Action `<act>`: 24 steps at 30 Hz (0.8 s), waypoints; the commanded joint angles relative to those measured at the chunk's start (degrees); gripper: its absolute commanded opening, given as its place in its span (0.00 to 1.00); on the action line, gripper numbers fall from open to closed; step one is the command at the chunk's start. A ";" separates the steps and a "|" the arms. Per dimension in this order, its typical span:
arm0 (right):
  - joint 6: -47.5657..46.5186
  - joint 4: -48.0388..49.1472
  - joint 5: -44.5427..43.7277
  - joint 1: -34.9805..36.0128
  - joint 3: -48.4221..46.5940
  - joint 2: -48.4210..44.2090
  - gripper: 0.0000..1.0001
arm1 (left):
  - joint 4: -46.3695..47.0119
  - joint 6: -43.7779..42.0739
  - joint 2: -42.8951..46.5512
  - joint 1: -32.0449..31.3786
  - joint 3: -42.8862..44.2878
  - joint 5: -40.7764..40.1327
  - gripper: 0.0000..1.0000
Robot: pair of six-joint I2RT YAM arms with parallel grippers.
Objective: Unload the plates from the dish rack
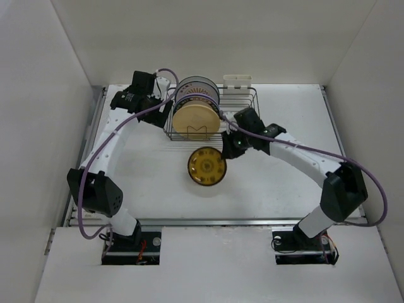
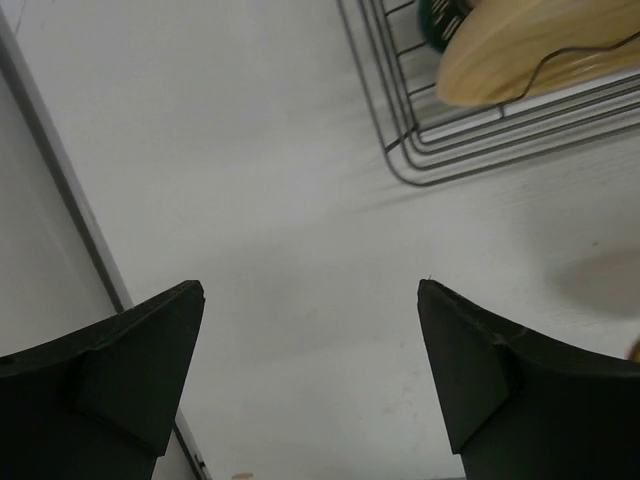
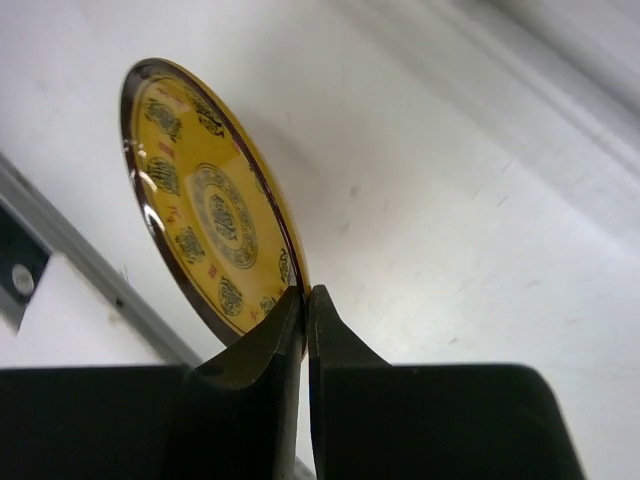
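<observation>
Near the table's middle, just off the rack's near side: small ochre plate (image 3: 205, 235), dark rim, patterned face. Right gripper (image 3: 306, 300) pinches it by the rim, jaws nearly together with only the plate edge between them. From above the face shows almost full and round; the wrist view shows it as a tilted oval. A faint shadow lies on the table (image 1: 284, 183) under its near edge. It is held clear of the table.

Rack (image 1: 247, 101): dark wire, at the far middle of the table, long side along the far edge. Plates stand upright in its left half. Yellow plate (image 1: 196, 120) is nearest, leaning on a prong. Several more plates (image 1: 197, 91) stand packed behind it, pale with dark patterned rims; exact count not readable. The rack's right half shows only wire. White cup (image 1: 238, 81) hangs on the far rim, toward the right.

Left gripper (image 2: 310, 295): off the rack's left end, over bare table, jaws spread wide, nothing between them. Its wrist view catches the rack's corner and the yellow plate's edge at upper right.
</observation>
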State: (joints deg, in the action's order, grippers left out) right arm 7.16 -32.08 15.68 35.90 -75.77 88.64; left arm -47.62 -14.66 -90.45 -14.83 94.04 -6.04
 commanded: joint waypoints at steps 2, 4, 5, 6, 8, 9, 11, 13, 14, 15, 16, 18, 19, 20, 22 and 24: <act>8.39 9.31 11.65 -2.24 7.55 2.31 0.00 | 2.97 -4.58 -3.58 -1.51 5.35 8.14 0.79; 10.06 10.71 12.35 -3.99 10.62 2.85 0.00 | 3.58 -6.17 -5.60 -2.21 6.50 9.65 0.73; 10.76 12.54 12.88 -4.60 12.03 2.85 0.00 | 4.54 -6.96 -6.22 -2.83 7.03 10.34 0.70; 12.34 13.96 13.49 -5.31 13.61 2.07 0.00 | 5.33 -6.97 -6.83 -2.84 7.03 10.35 0.69; 14.10 17.20 15.08 -7.33 18.43 1.37 0.00 | 6.57 -7.49 -9.38 -3.45 7.73 10.35 0.69; 14.63 18.35 15.08 -7.34 19.51 1.88 0.00 | 6.57 -7.49 -10.35 -3.45 9.04 10.35 0.69; 14.64 18.98 14.38 -7.34 21.26 3.20 0.00 | 7.18 -7.49 -13.60 -4.06 10.72 11.75 0.70; 14.64 20.38 14.38 -7.34 21.97 5.13 0.00 | 7.19 -7.49 -15.53 -4.76 13.44 11.76 0.70; 14.64 20.39 14.38 -7.34 21.98 5.14 0.00 | 7.79 -7.49 -17.19 -5.38 14.15 11.76 0.70; 14.64 21.08 14.38 -7.34 22.50 5.75 0.00 | 7.80 -7.49 -17.82 -5.38 14.76 11.76 0.70; 14.64 21.09 13.77 -7.34 22.51 5.75 0.02 | 7.80 -7.49 -18.35 -5.99 15.29 11.76 0.69; 14.64 21.09 12.45 -7.34 22.51 4.97 0.31 | 9.64 -7.49 -18.88 -6.61 15.30 10.27 0.69; 14.64 20.57 11.75 -7.34 23.03 3.74 0.43 | 10.26 -7.49 -18.88 -6.62 14.77 9.65 0.67; 14.64 20.56 11.74 -7.34 23.03 3.04 0.49 | 10.78 -7.49 -19.40 -6.62 14.77 9.12 0.64; 14.64 20.56 11.22 -7.34 23.56 1.46 0.54 | 11.32 -6.88 -20.02 -6.62 14.25 8.24 0.54; 14.64 19.08 10.42 -7.34 23.56 -0.22 0.54 | 11.32 -6.88 -20.55 -6.62 14.24 8.24 0.45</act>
State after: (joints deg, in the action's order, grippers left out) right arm 21.47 -15.09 26.81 28.25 -52.14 92.53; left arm -38.44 -21.30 -111.15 -21.54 106.43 2.96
